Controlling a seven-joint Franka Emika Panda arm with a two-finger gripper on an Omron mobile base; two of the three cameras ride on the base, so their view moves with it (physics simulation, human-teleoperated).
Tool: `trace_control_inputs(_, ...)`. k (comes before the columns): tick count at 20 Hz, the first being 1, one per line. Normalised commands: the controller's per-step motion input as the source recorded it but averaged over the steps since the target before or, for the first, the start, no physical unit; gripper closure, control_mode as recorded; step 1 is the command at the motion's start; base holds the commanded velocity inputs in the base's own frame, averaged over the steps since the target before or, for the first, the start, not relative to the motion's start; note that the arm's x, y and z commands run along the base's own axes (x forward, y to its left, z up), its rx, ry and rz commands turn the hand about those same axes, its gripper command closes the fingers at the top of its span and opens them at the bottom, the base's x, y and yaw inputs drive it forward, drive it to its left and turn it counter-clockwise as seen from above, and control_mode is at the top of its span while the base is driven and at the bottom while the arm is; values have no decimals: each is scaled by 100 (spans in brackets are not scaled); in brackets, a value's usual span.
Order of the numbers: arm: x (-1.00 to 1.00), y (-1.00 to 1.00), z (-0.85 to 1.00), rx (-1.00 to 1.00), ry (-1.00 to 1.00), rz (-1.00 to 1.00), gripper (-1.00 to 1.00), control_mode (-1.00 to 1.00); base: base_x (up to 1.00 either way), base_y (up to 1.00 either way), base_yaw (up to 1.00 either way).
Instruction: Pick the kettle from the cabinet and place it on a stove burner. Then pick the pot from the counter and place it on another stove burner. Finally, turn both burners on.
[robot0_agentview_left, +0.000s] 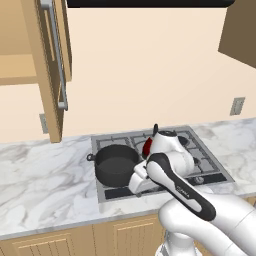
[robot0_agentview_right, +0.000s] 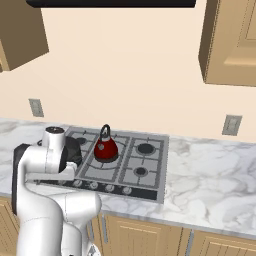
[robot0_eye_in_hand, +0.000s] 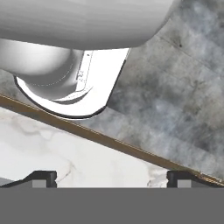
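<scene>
I see the pot at centre-left of the left base view, sitting on the front left burner of the stove, partly behind my arm. The kettle stands upright just left of centre in the right base view, on a burner at the middle of the stove; in the left base view a sliver of its red body peeks out beside my arm. The knobs run along the stove's front edge. In the hand view, my gripper has its fingers spread wide at the bottom corners, empty, pointing down at the white marble counter, just inside its edge. The cabinet at the upper left has its door swung open.
</scene>
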Motion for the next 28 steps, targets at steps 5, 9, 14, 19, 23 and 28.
trace_control_inputs(5, 5, 1, -7, 0, 0, -8, -100, -100, 0, 0, 0)
trace_control_inputs(9, 6, 1, -18, 0, 0, -8, -100, -100, 0, 0, 0)
trace_control_inputs(14, 10, 2, -16, -1, -3, -8, -100, -100, 0, 0, 0)
trace_control_inputs(19, 16, 0, -15, -2, -1, -6, -100, -100, 0, 0, 0)
trace_control_inputs(23, 25, 0, -20, -1, 0, -4, -100, -100, 0, 0, 0)
trace_control_inputs(28, 19, 0, -25, 0, 0, -3, -100, -100, 0, 0, 0)
